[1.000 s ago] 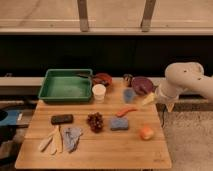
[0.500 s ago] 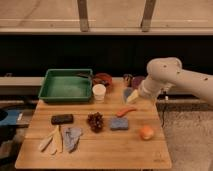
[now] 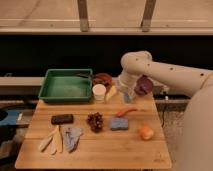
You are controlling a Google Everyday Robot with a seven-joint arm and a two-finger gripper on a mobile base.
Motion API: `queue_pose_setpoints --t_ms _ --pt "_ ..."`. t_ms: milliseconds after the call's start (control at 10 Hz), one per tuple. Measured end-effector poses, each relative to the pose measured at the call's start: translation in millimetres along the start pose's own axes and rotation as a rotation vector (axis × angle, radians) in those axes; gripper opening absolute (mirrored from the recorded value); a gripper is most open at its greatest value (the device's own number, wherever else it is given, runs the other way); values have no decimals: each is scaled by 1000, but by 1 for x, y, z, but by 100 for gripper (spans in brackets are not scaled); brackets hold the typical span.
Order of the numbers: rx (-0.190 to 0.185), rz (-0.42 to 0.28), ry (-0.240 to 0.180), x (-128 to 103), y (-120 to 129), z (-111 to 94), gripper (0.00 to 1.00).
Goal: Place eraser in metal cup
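Found the claw [image 3: 126, 95] well above the table's [image 3: 110, 150] back edge, just right of the white cup [image 3: 99, 92]; could not tell whether clenched or released. Saw the eraser [image 3: 62, 119] flat on the table well left, before the green tray [image 3: 65, 100].

The arm [image 3: 150, 67] travels left over the back of the table [image 3: 100, 150]. One second ago its elbow stands beyond the table's right edge. Half a second ago it is over the right rear corner. Now it is near the middle of the rear edge. The gripper [image 3: 112, 92] moves with it, from right of the blue cup [image 3: 128, 96] to a position just beside the white cup [image 3: 99, 92]. The purple object [image 3: 144, 85], covered half a second ago, shows again right of the wrist. The metal cup now appears to be hidden behind the arm.
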Motion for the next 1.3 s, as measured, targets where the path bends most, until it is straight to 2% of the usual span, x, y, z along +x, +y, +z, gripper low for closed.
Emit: queue_pose_setpoints --t_ms 200,900,1100,1300 --pt "-21 -104 10 -24 45 10 80" --pt "-8 -115 15 -25 46 10 80" --pt "-2 -187 45 -27 60 18 80" --pt "0 -295 83 -38 94 35 80"
